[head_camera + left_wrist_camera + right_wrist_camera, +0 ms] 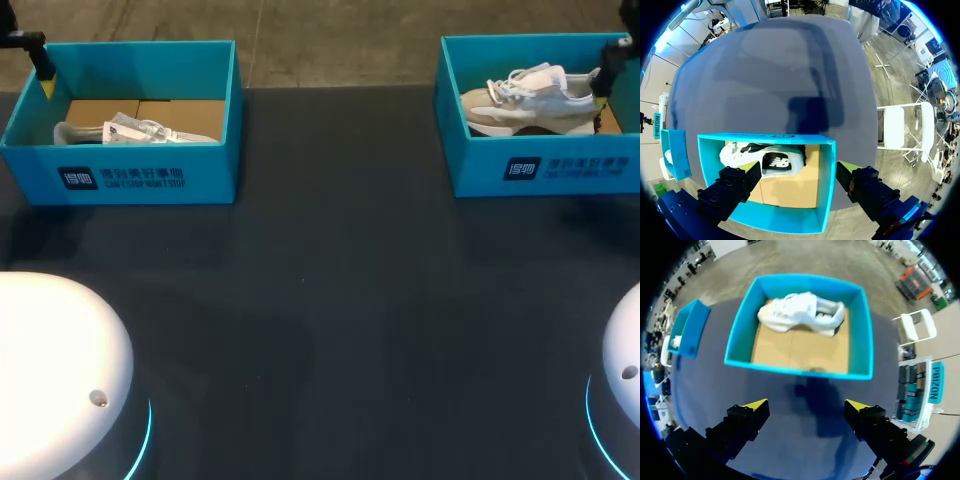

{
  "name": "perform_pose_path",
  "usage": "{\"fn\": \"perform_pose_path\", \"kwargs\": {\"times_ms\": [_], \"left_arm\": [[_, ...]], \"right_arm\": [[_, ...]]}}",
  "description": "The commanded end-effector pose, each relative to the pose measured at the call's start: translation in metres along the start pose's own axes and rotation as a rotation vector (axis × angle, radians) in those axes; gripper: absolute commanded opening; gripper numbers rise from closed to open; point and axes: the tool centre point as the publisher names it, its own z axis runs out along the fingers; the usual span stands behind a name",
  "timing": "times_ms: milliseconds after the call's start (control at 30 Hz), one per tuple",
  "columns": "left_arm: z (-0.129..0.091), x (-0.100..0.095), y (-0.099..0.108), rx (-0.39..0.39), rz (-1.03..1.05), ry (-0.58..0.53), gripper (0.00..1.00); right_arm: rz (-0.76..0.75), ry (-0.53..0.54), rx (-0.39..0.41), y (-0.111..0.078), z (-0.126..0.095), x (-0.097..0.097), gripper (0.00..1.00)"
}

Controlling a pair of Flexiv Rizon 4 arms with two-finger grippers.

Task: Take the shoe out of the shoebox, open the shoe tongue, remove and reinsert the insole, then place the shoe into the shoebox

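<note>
Apart, left shoebox (215, 175), right shoebox (478, 172) (white shoe (530, 100))

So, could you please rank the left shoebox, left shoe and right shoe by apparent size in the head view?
1. Left shoebox
2. Right shoe
3. Left shoe (partly hidden by the box wall, so unsure)

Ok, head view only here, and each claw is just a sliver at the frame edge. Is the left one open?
Observer: Yes, the left claw is open, holding nothing, above the left shoebox.
Operator: And the right?
Observer: The right claw is open and empty too, over the table, the right shoebox ahead of it.
Operator: Its near wall hides most of the floor from me.
Observer: The shoe lies against the wall farthest from the claw, bare cardboard before it.
</note>
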Motion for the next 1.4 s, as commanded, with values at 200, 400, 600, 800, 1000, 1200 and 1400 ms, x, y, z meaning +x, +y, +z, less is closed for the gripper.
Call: {"fn": "perform_pose_path", "kwargs": {"times_ms": [200, 400, 600, 800, 1000, 1200, 1400], "left_arm": [[0.000, 0.000, -0.001, -0.003, 0.000, 0.002, 1.00], [0.000, 0.000, -0.001, -0.003, 0.000, 0.002, 1.00], [0.000, 0.000, -0.001, -0.003, 0.000, 0.002, 1.00], [0.000, 0.000, -0.001, -0.003, 0.000, 0.002, 1.00], [0.000, 0.000, -0.001, -0.003, 0.000, 0.002, 1.00], [0.000, 0.000, -0.001, -0.003, 0.000, 0.002, 1.00], [0.000, 0.000, -0.001, -0.003, 0.000, 0.002, 1.00]], "right_arm": [[0.041, -0.122, 0.014, 0.051, 0.011, -0.005, 1.00], [0.068, -0.097, 0.029, 0.075, 0.023, -0.014, 1.00], [0.134, -0.142, 0.065, 0.080, 0.028, -0.018, 1.00], [0.134, -0.142, 0.065, 0.080, 0.028, -0.018, 1.00], [0.127, -0.152, 0.029, 0.083, 0.028, -0.019, 1.00], [0.131, -0.158, 0.002, 0.112, 0.041, -0.027, 1.00], [0.135, -0.165, 0.005, 0.140, 0.060, -0.029, 1.00]]}}
